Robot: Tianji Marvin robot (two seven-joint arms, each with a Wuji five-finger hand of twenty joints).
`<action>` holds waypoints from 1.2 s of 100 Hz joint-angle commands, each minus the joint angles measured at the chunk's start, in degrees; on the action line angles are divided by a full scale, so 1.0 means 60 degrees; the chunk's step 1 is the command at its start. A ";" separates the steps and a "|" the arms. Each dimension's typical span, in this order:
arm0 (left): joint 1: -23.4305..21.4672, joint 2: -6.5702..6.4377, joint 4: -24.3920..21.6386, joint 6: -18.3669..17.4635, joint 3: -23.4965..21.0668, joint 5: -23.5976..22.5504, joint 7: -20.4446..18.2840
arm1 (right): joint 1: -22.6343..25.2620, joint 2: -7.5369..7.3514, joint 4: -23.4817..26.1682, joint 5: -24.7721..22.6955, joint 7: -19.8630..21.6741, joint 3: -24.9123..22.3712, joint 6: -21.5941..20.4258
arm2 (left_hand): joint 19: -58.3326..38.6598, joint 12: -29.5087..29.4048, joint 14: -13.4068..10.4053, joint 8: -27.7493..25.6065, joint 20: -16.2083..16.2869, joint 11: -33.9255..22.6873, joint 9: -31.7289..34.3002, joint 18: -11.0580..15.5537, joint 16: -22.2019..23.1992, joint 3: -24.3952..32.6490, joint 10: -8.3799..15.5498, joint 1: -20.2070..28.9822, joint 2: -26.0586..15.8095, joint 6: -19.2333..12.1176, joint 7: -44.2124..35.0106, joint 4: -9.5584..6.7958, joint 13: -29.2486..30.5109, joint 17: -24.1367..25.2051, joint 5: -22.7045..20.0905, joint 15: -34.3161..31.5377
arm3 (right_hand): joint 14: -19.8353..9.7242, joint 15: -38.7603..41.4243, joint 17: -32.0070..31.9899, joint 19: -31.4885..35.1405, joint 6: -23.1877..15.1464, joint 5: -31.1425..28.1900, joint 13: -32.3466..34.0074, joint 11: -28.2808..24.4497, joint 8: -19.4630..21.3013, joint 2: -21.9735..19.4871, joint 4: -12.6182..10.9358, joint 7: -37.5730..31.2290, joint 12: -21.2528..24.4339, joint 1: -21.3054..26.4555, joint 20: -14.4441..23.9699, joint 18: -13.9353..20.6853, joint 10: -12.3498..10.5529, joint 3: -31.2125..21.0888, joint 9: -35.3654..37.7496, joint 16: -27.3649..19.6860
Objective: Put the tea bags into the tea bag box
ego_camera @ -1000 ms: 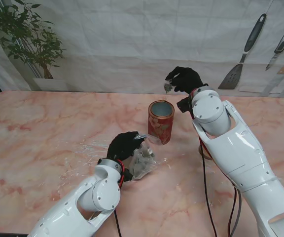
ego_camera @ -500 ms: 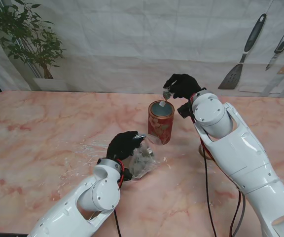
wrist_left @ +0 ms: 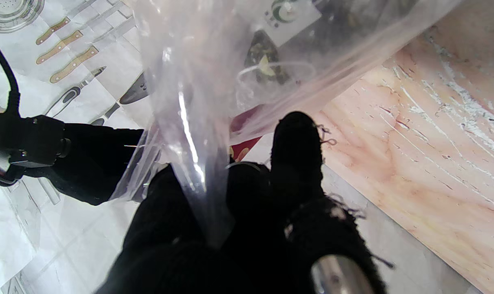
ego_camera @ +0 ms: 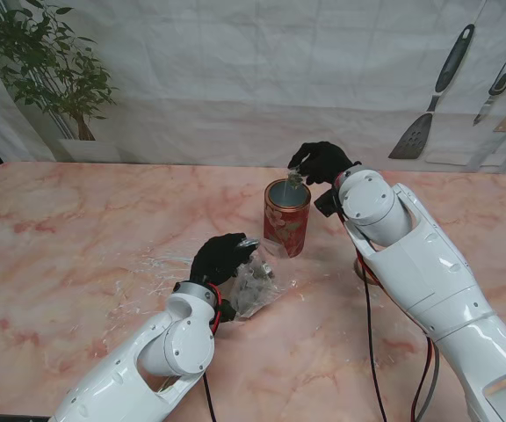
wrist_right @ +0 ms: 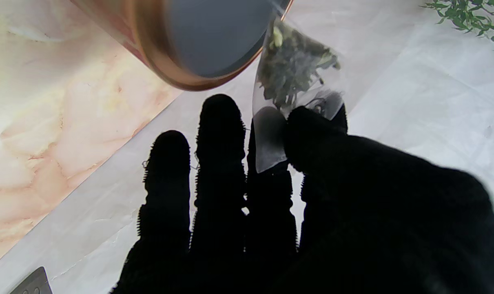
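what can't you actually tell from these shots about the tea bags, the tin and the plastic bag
- How many tea bags are in the plastic bag: too small in the stand view, blurred by the film in the left wrist view.
- Whether the tin already holds any: its inside is a blur in the right wrist view.
- Whether the tea bag in the right hand touches the rim: cannot tell.
- The left hand grip: plastic covers the fingertips.
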State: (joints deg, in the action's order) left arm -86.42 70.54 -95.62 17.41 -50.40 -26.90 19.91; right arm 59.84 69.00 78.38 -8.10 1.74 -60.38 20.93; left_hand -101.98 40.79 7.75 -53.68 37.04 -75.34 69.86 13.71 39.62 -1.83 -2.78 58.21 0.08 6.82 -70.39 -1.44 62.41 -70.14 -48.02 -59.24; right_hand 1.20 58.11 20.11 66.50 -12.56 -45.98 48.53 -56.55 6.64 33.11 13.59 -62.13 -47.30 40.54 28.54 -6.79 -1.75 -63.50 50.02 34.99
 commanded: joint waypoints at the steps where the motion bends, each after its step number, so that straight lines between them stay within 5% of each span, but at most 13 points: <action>1: 0.0027 0.0039 -0.0071 -0.0017 -0.0002 0.0038 -0.0106 | -0.0043 0.0003 -0.0020 -0.0041 0.0191 0.0045 -0.0038 | -0.3000 -0.0106 0.1230 -0.0371 -0.0082 0.0857 -0.0077 0.0852 -0.0036 0.0135 0.0211 0.0526 -0.0232 0.1378 -0.1080 -0.0029 0.1724 0.0949 -0.0774 -0.5269 | -0.0179 0.0095 -0.0050 0.0332 -0.0186 -0.0598 0.0266 -0.0009 0.0032 0.0192 0.0436 -0.0722 0.0061 -0.0326 -0.0047 0.0143 -0.0284 -0.0113 0.0171 0.0035; 48: -0.0019 0.0031 -0.0085 -0.0035 -0.0053 0.0056 -0.0113 | -0.0273 0.0016 -0.0048 -0.0245 0.0304 0.0366 0.0619 | -0.3000 -0.0106 0.1230 -0.0370 -0.0082 0.0855 -0.0078 0.0849 -0.0036 0.0133 0.0203 0.0530 -0.0227 0.1376 -0.1083 -0.0028 0.1724 0.0949 -0.0783 -0.5269 | -0.0151 0.0638 -0.0445 0.0206 -0.0307 -0.0171 -0.0379 -0.1075 -0.0160 -0.0002 0.0420 -0.0578 -0.0007 -0.0490 -0.0082 0.0079 -0.0268 0.0199 -0.0651 0.0342; 65: -0.0025 0.0028 -0.0097 -0.0031 -0.0062 0.0050 -0.0115 | -0.0368 -0.0113 0.0023 -0.0518 0.0694 0.0490 0.0839 | -0.3000 -0.0106 0.1230 -0.0371 -0.0081 0.0856 -0.0082 0.0845 -0.0036 0.0130 0.0215 0.0521 -0.0242 0.1378 -0.1081 -0.0026 0.1724 0.0949 -0.0769 -0.5269 | -0.0092 0.0476 -0.0733 -0.0034 0.0238 0.0570 -0.0961 -0.1080 0.0046 0.1191 0.0609 -0.0229 -0.0286 -0.2357 -0.0149 -0.0040 -0.0170 -0.0036 -0.1521 0.0368; 82: -0.0024 0.0026 -0.0109 -0.0025 -0.0061 0.0034 -0.0114 | -0.0398 -0.0158 0.0037 -0.0558 0.0856 0.0533 0.0872 | -0.3000 -0.0107 0.1230 -0.0374 -0.0081 0.0854 -0.0075 0.0843 -0.0036 0.0129 0.0222 0.0527 -0.0229 0.1380 -0.1086 -0.0025 0.1724 0.0949 -0.0775 -0.5269 | -0.0018 0.0442 -0.0904 -0.0130 0.0758 0.0392 -0.1234 -0.1023 0.0892 0.1157 0.0277 0.0933 -0.0376 -0.3460 -0.0108 -0.0063 -0.0016 0.0032 -0.1842 0.0429; 120: -0.0023 0.0020 -0.0146 0.0038 -0.0090 -0.0006 -0.0118 | -0.0042 -0.0353 0.0780 -0.1013 0.1086 0.0283 0.1104 | -0.3000 -0.0108 0.1230 -0.0378 -0.0081 0.0842 -0.0053 0.0843 -0.0036 0.0137 0.0209 0.0543 -0.0219 0.1391 -0.1096 -0.0028 0.1724 0.0949 -0.0790 -0.5269 | 0.0027 0.0567 -0.0806 -0.0038 0.0682 0.0274 -0.1070 -0.1089 0.1035 0.1040 0.0388 0.0913 -0.0403 -0.3325 -0.0029 -0.0083 -0.0037 0.0186 -0.1615 0.0464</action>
State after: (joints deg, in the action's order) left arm -86.60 70.53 -95.80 17.43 -50.85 -26.96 19.91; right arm 58.59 67.37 81.32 -13.85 7.50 -58.17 27.41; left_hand -101.99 40.79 7.75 -53.68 37.03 -75.34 69.86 13.70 39.61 -1.83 -2.78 58.21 0.08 6.82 -70.39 -1.44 62.41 -70.14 -48.02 -59.24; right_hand 1.21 60.24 15.13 66.17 -7.79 -44.08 41.42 -62.26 12.49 38.50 15.51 -56.04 -48.83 21.40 27.93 -6.80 -1.59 -62.59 39.82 37.20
